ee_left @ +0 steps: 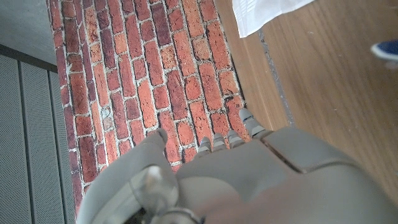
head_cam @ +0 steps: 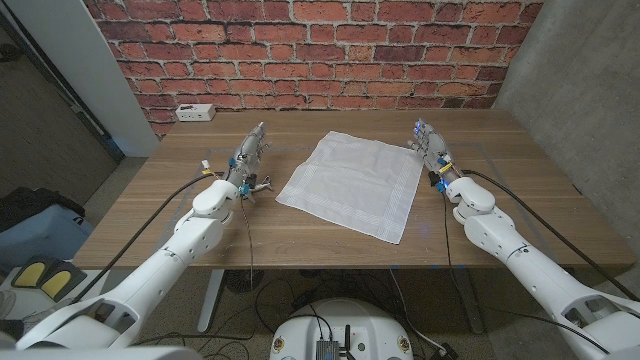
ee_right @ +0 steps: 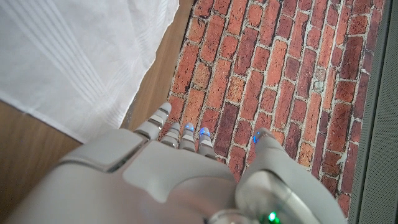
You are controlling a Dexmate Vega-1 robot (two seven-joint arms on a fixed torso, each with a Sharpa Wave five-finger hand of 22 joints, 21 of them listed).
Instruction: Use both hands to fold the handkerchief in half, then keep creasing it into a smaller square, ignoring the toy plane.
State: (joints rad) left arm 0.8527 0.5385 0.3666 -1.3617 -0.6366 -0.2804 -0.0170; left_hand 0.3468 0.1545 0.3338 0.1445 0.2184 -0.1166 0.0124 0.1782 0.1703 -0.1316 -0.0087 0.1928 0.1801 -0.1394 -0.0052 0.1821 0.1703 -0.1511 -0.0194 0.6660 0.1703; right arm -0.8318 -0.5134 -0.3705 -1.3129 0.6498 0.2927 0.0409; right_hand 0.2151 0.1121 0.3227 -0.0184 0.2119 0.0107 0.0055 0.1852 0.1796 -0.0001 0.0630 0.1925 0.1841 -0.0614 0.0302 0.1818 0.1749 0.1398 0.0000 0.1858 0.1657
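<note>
Head view. A white handkerchief [head_cam: 352,184] lies spread and unfolded, turned diamond-wise, at the centre of the wooden bench [head_cam: 540,200]. The left hand [head_cam: 250,158] stands at centre left, just beside the cloth's left edge; the right hand [head_cam: 432,147] stands at centre right, just beside its right corner. Neither touches the cloth, and both hold nothing, their fingers extended toward the brick wall [head_cam: 300,50]. A white socket strip [head_cam: 194,112] sits at upper left. A toy plane lies near the left wrist.

Left wrist view. The back of the left hand [ee_left: 249,180] occupies the lower frame, its fingers [ee_left: 231,138] straight and close together, empty. A corner of the handkerchief [ee_left: 264,12] shows at the top.

Right wrist view. The right hand [ee_right: 168,180] lies low in the frame, fingers [ee_right: 163,118] straight, narrowly spaced, empty. The handkerchief [ee_right: 74,56] covers the upper left.

Risk. The folding has likely not begun. Thin, flat cloth offers little to pinch; fingers may slide over the edge, drag the whole cloth, or lift unevenly, giving a skewed first fold.
</note>
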